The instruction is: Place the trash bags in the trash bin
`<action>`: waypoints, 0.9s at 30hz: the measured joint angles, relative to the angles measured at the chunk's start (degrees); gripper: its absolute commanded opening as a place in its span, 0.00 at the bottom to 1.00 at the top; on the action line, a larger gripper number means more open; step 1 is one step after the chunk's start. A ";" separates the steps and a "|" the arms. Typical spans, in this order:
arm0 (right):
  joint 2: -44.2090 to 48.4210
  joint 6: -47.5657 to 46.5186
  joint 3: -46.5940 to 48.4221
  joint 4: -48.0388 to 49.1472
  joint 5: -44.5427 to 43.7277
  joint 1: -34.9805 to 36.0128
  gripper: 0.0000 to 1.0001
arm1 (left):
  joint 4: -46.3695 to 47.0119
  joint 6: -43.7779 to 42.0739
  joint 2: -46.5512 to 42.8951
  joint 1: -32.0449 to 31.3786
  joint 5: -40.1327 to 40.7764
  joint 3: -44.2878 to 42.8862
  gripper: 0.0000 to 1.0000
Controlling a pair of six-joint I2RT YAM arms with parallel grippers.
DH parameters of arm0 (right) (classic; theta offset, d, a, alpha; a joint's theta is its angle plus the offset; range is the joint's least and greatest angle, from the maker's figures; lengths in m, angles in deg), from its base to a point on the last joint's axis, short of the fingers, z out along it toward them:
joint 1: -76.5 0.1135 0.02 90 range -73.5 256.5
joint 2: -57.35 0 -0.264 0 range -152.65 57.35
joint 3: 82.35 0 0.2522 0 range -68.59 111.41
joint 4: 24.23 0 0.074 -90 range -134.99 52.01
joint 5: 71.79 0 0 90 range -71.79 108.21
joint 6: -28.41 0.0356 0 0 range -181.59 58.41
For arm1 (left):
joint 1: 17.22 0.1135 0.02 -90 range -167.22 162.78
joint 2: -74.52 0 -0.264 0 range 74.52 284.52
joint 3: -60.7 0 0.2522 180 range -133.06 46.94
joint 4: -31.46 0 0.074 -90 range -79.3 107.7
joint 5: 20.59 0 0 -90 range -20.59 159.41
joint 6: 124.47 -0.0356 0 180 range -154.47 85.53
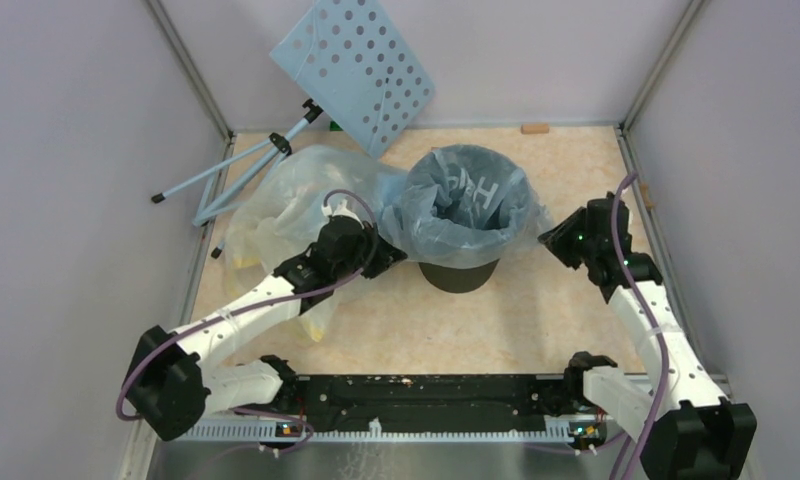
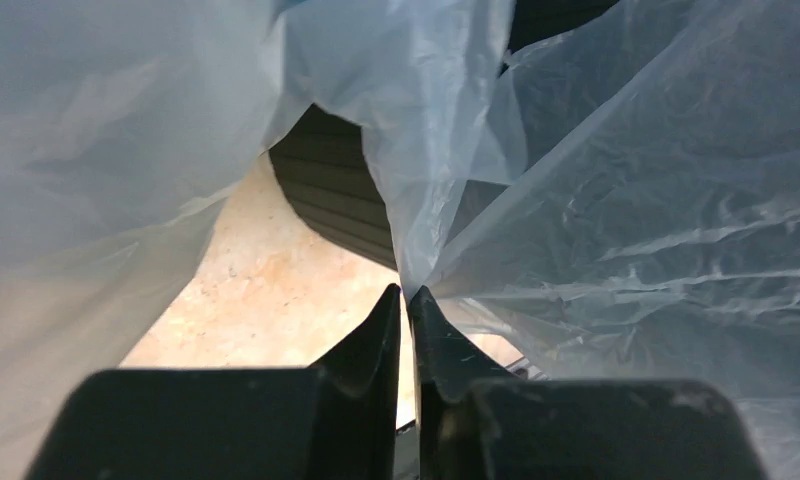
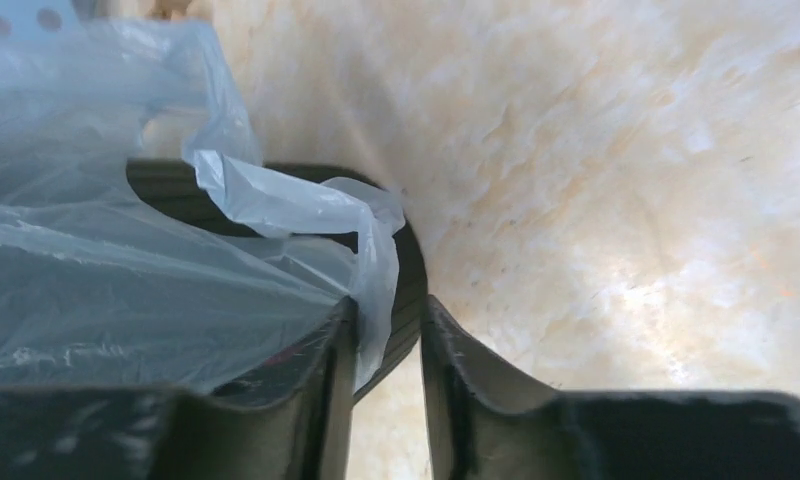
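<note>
The black trash bin [image 1: 460,276] stands mid-table. The light-blue trash bag [image 1: 466,203] lines it, draped over the rim with white lettering inside. My left gripper [image 1: 394,258] is at the bag's left edge. In the left wrist view it [image 2: 406,293] is shut on a fold of the bag [image 2: 626,200], with the bin's ribbed wall [image 2: 331,190] behind. My right gripper [image 1: 548,238] is at the bag's right edge. In the right wrist view it [image 3: 388,310] is open, with a flap of bag [image 3: 371,250] between the jaws and the bin's wall behind.
A bigger clear yellowish sack [image 1: 276,200] lies left of the bin, beside my left arm. A pale-blue perforated panel [image 1: 356,65] on a tripod stand [image 1: 236,170] leans at the back left. A small wooden block [image 1: 535,128] sits at the back wall.
</note>
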 measured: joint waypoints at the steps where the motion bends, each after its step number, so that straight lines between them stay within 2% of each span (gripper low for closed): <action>1: -0.04 -0.79 0.74 -0.70 -1.03 0.00 0.40 | -0.50 -1.42 0.07 0.00 0.37 -0.90 0.37; 3: -0.13 -3.93 3.48 -3.04 -4.17 0.00 0.52 | -1.68 -4.15 0.04 0.00 1.38 -2.60 0.49; 5: -0.15 -6.80 6.75 -4.68 -7.17 0.00 0.59 | -3.17 -6.54 -0.26 0.00 2.73 -4.24 0.55; 8: 0.24 -11.45 11.63 -6.12 -10.43 0.00 0.60 | -6.56 -9.70 -1.88 0.00 5.42 -6.49 0.58; 11: 0.96 -16.20 16.57 -7.63 -11.45 0.00 0.45 | -9.90 -12.20 -3.85 0.00 7.98 -8.81 0.59; 13: 1.18 -20.06 19.89 -7.80 -9.51 0.00 0.21 | -11.85 -13.90 -5.25 0.00 9.81 -10.47 0.58; 14: 1.11 -22.21 21.73 -7.87 -7.37 0.00 0.02 | -12.20 -14.73 -5.84 0.00 10.56 -10.95 0.56; 19: -3.45 -30.10 32.59 -9.68 4.33 2.38 0.00 | -12.20 -20.31 -7.34 0.00 11.76 -12.52 0.42; 23: -10.75 -35.17 41.42 -11.67 4.74 14.29 0.00 | -11.96 -23.74 -4.26 0.59 10.62 -15.45 0.30; 27: -17.59 -38.75 45.94 -14.69 3.45 24.02 0.00 | -10.19 -25.68 0.98 2.56 7.02 -18.49 0.24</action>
